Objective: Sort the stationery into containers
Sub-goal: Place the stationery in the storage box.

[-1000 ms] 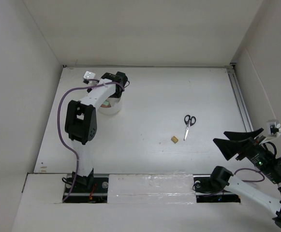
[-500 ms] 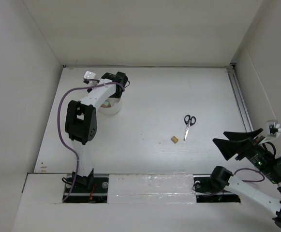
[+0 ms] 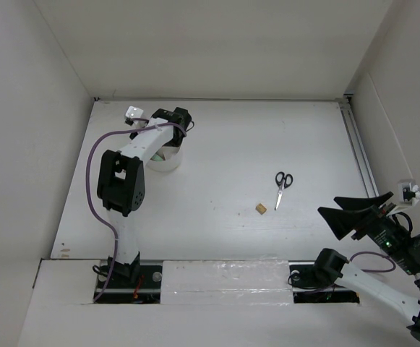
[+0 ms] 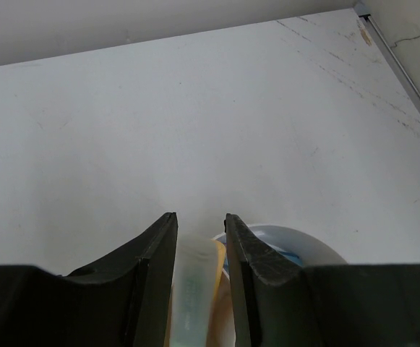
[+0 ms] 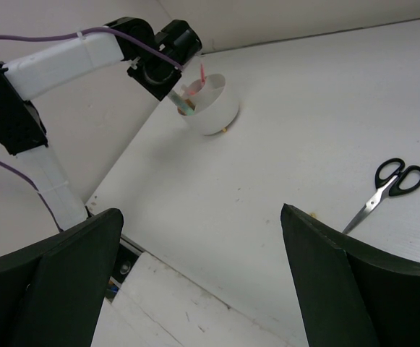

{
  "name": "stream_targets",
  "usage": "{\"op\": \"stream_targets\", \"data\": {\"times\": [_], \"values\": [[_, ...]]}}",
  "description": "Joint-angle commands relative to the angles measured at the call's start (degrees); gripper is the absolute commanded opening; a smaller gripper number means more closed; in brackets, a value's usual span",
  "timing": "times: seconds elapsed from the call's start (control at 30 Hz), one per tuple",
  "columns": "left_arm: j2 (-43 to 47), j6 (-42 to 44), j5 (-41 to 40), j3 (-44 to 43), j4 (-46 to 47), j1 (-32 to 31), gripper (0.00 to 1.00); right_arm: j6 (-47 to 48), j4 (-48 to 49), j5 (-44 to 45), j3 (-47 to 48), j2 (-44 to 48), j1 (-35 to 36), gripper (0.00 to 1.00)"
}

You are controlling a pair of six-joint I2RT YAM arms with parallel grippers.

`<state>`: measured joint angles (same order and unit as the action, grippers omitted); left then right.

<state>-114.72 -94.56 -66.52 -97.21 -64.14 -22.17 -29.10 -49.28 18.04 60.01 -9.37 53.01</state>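
at the far left the left gripper (image 4: pixel 199 217) hangs right over the cup (image 3: pixel 165 165), jaws a narrow slot with a pale green highlighter (image 4: pixel 194 282) standing between them; whether it is clamped or loose i cannot tell. the risk here is a bad drop: if it goes in tilted it could lodge on a divider or the rim, lean out, or knock the pink pen (image 5: pixel 202 74) standing in the cup. a finger catching the rim on the way up could drag or tip the light cup. mid-surface, the eraser (image 3: pixel 260 208) is tiny and may squirt out of a pinch. just right of it, the scissors (image 3: pixel 282 186) lie flat, so fingers may skate over them. far right, the right gripper (image 3: pixel 327 204) hovers wide open and empty.
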Motion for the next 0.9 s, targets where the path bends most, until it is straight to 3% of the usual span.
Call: {"op": "stream_targets", "data": {"times": [0.0, 0.3, 0.47, 0.67, 0.8, 0.87], "values": [[-0.07, -11.43, -13.11, -0.53, -0.55, -0.24, 0.29, 0.89, 2.34, -0.64, 0.11, 0.4, 0.6, 0.96], [1.86, -11.43, -13.11, 0.0, -0.55, -1.46, 0.33, 0.89, 2.34, -0.64, 0.11, 0.4, 0.6, 0.98], [8.26, -10.29, -13.11, 0.0, -0.55, -2.08, 0.55, 0.89, 2.34, -0.64, 0.11, 0.4, 0.6, 0.98], [14.69, -9.07, -13.72, -0.52, -0.55, -2.61, 0.73, 0.89, 2.87, -0.64, 0.11, -0.13, 0.6, 0.98], [17.5, -5.99, -13.72, -1.05, -0.55, -4.54, 1.0, 0.89, 2.87, -0.12, 0.11, -0.82, 0.6, 1.0], [19.0, -2.83, -13.72, -2.71, -0.55, -5.07, 1.0, 0.89, 2.34, 1.02, 0.11, -1.7, 0.6, 1.0]]}}
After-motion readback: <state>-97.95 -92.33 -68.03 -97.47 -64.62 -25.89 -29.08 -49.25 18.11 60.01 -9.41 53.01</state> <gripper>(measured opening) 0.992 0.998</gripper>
